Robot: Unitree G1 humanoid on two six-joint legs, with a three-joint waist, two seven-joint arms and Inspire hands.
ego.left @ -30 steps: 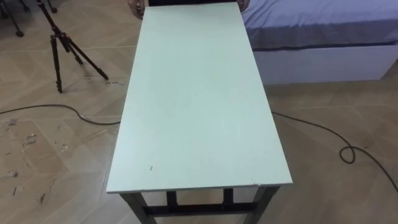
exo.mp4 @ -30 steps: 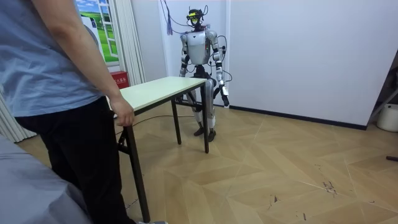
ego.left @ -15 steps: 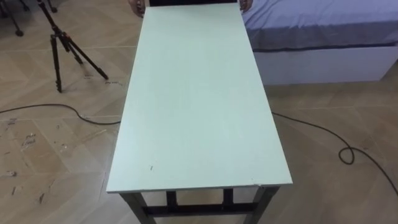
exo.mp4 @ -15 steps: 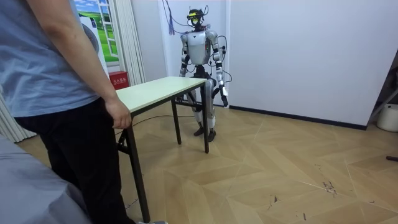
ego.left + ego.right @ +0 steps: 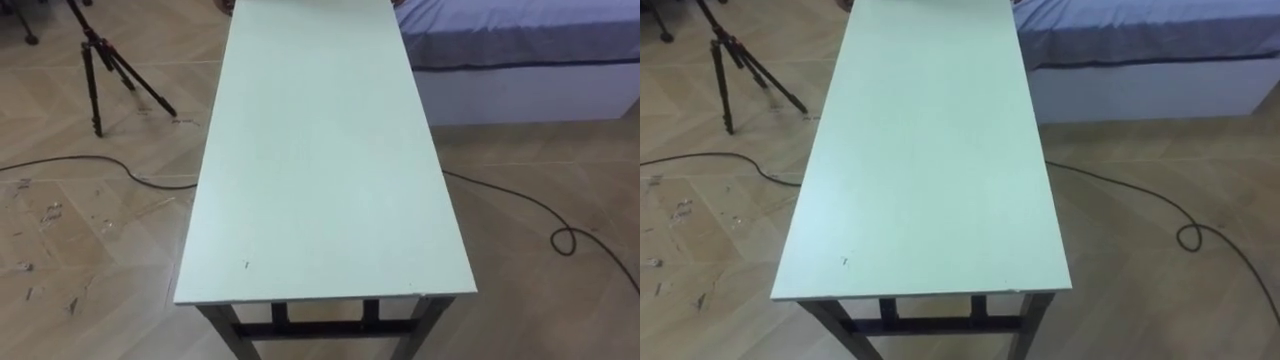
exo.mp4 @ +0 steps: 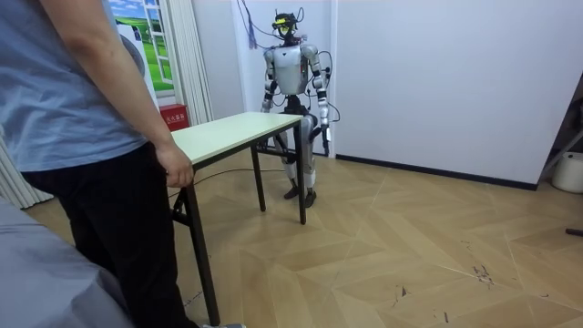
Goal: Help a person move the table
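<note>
A long table (image 5: 320, 150) with a pale green top and dark legs stretches away from me in the eye views, its near short edge right below me. In the room view I stand upright at the far end of the table (image 6: 239, 128), both arms down at my sides. My left hand (image 6: 326, 137) hangs at the room view's right of my body, my right hand (image 6: 271, 107) at its left, just behind the tabletop. A person in a blue shirt stands at the opposite end, one hand (image 6: 173, 169) gripping that edge of the table.
A black tripod (image 5: 100, 70) stands on the wooden floor left of the table. A bed (image 5: 520, 40) with a bluish cover lies to the right. Dark cables (image 5: 520, 205) run over the floor on both sides. A white wall stands behind me.
The eye view has shifted, so the table's far end and the person's hands have left the top edge. In the room view the table and I stay in place.
</note>
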